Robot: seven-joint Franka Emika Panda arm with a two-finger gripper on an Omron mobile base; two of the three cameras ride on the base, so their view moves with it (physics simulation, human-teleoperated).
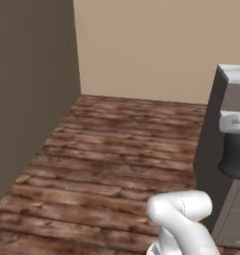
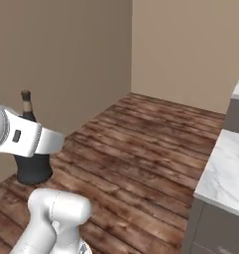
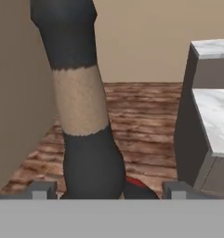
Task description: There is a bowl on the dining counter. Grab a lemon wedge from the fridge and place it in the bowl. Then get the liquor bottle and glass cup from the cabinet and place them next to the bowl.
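Note:
The liquor bottle (image 3: 85, 139) is dark with a beige label band and stands upright between my two fingertips, close to the camera in the hand view. My gripper (image 3: 109, 189) is shut on its wide body. From the right base view the bottle (image 2: 31, 166) hangs above the wooden floor at the left, its narrow neck pointing up, partly behind my white forearm. The dining counter's white marble top (image 2: 222, 168) runs along the right side, with the counter (image 3: 215, 116) also at the right of the hand view.
Brown plank floor (image 1: 116, 154) stretches ahead to a beige wall. A taupe wall (image 1: 27, 99) closes the left side. A higher marble-topped block (image 1: 233, 73) stands at the far right, with my gripper holding the dark bottle below it.

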